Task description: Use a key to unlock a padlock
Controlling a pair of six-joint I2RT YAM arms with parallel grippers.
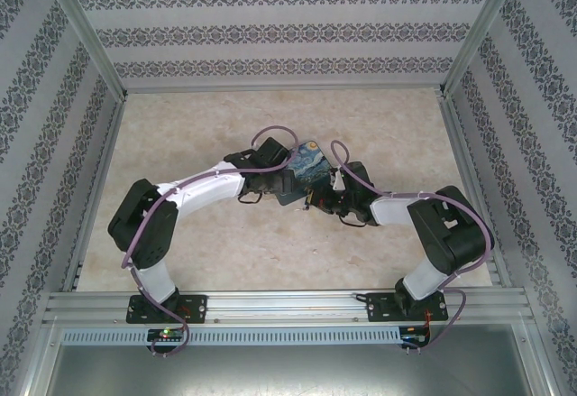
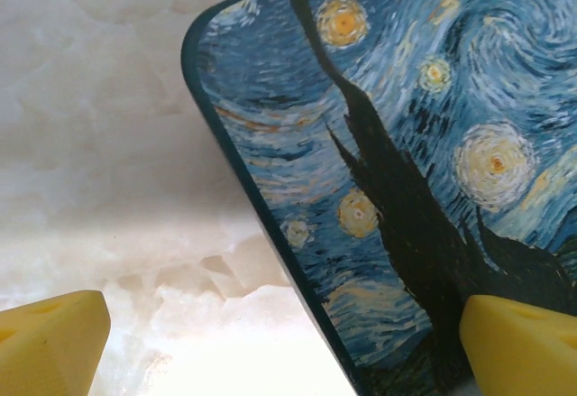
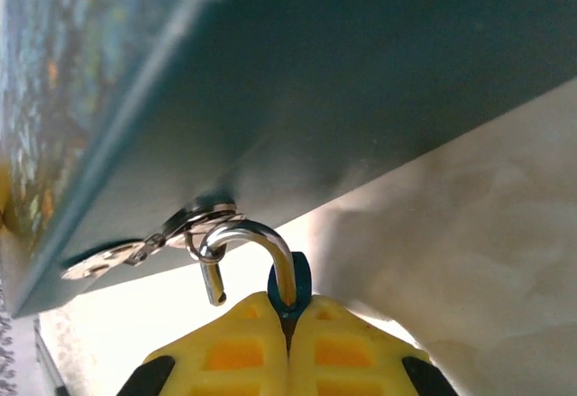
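Right jaws tight on padlock (image 3: 290, 284)

the box (image 1: 305, 167) sits mid-table (image 1: 225, 252), between my two arms. my left gripper (image 2: 287, 346) straddles one of its corners, one fingertip over its face, the other over bare table. my right gripper (image 3: 288, 346) meets its near right edge, the padlock (image 3: 290, 280) pinched between the tips, just by the box's side
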